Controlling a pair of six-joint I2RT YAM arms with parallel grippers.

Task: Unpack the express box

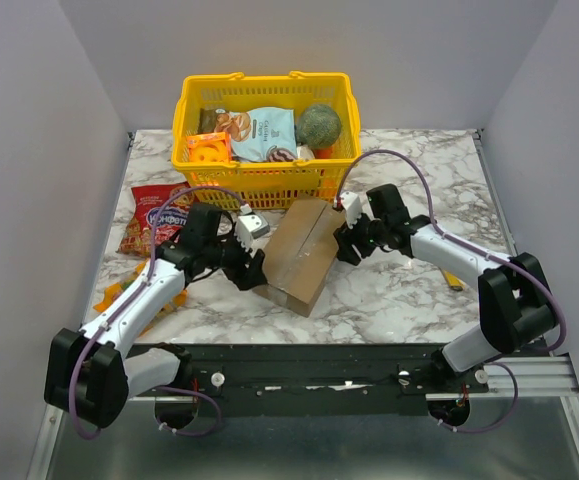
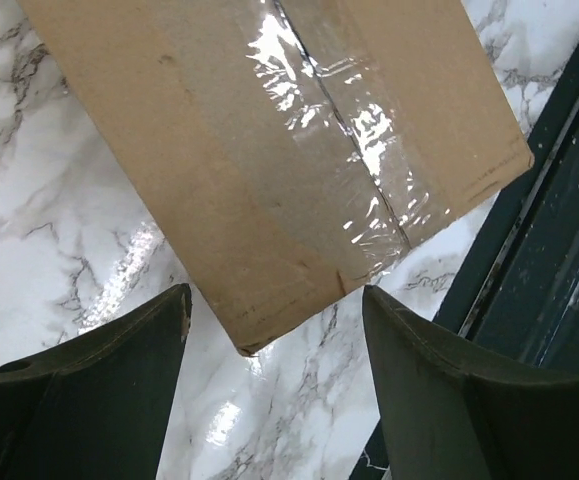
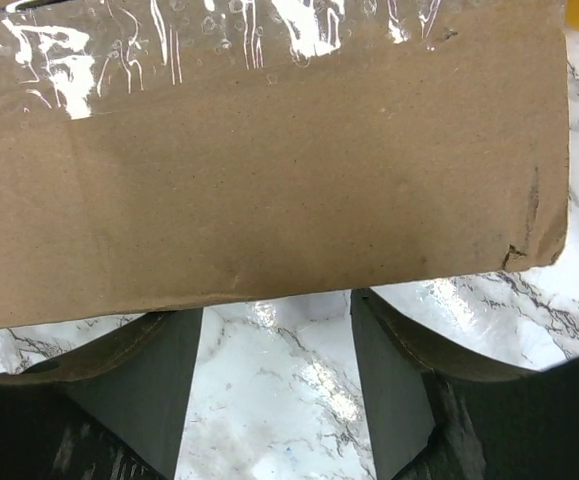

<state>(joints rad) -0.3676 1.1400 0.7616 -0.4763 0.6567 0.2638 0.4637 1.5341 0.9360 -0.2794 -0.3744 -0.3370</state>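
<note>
The express box (image 1: 301,254) is a plain brown carton lying closed on the marble table, with clear tape along its top seam (image 2: 354,130). My left gripper (image 1: 250,268) is open at the box's near left corner (image 2: 249,335), and that corner lies between the two dark fingers (image 2: 119,380). My right gripper (image 1: 349,243) is open against the box's right side. The box's long edge (image 3: 269,180) runs just past its fingertips (image 3: 379,320), with bare marble between them. Neither gripper holds anything.
A yellow shopping basket (image 1: 265,178) with snack packs and a green round item stands just behind the box. A red snack bag (image 1: 154,215) lies at the left. A small grey-white camera (image 1: 253,224) sits on the left wrist. A dark rail (image 2: 544,260) marks the table's near edge.
</note>
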